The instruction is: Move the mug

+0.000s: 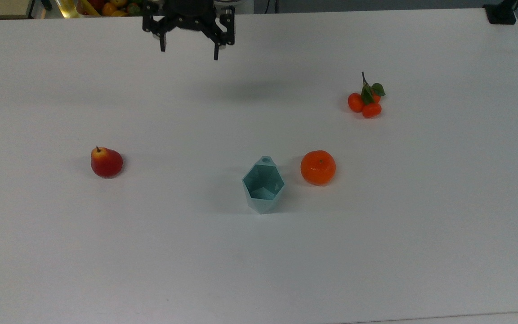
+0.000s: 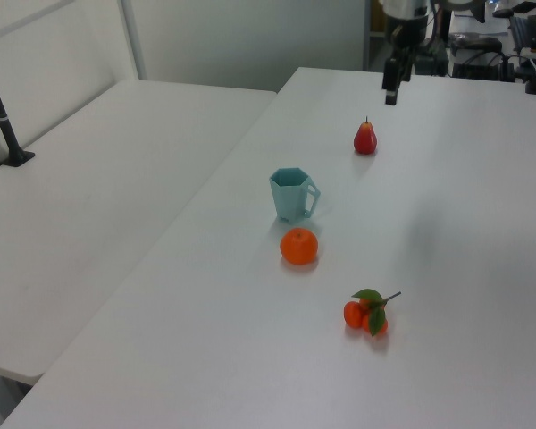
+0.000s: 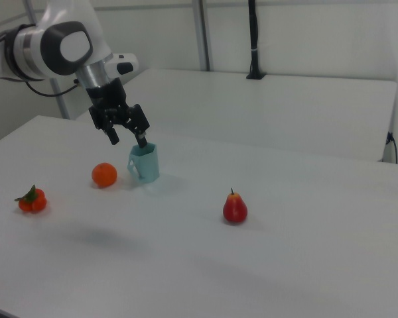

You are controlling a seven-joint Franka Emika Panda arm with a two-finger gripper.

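The pale teal faceted mug (image 1: 262, 185) stands upright on the white table (image 1: 259, 270), its handle toward the top view's upper edge. In the left view the mug (image 2: 292, 195) has its handle on the right, and in the right view the mug (image 3: 146, 163) sits beside the orange. My gripper (image 1: 189, 51) hangs open in the air over the far part of the table, well apart from the mug, with nothing between its fingers. The gripper (image 3: 129, 141) points down with its fingers spread, and in the left view the gripper (image 2: 389, 95) hangs above the pear.
An orange (image 1: 318, 167) lies close to the mug on the top view's right. A red pear (image 1: 105, 162) stands at the top view's left, and a cluster of small tangerines with leaves (image 1: 365, 102) at the upper right. A fruit bowl (image 1: 106, 6) sits beyond the table's far edge.
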